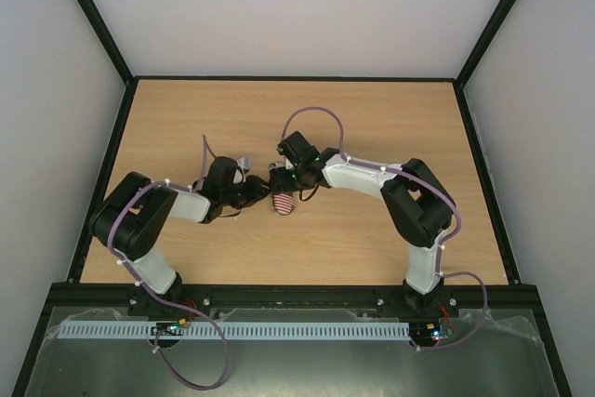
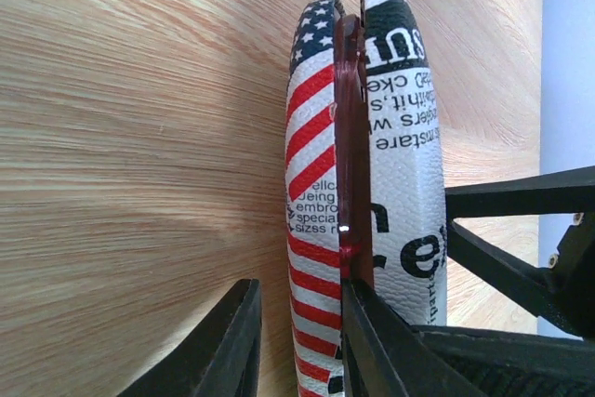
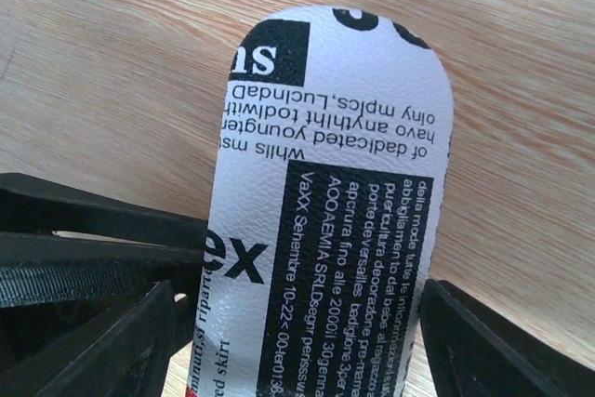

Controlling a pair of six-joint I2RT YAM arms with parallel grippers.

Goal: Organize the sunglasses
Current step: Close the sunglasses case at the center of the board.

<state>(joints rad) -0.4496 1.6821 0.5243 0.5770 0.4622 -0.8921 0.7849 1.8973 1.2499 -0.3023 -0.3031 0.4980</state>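
Note:
The oblong case, flag stripes on one half and newsprint on the other, sits mid-table between both arms. In the left wrist view I see the case edge-on, with a dark red glossy strip in its seam. I cannot tell whether that strip is lining or the sunglasses, which are otherwise hidden. My left gripper is closed narrowly around the striped half, one finger at the seam and a sliver of wood beside the other. My right gripper holds the case, its fingers against both sides.
The wooden table is bounded by a black frame rail and pale walls on three sides. Both arms' elbows reach in from the near edge. The right gripper's black body stands close beside the case, and the left gripper's body crowds it from the other side.

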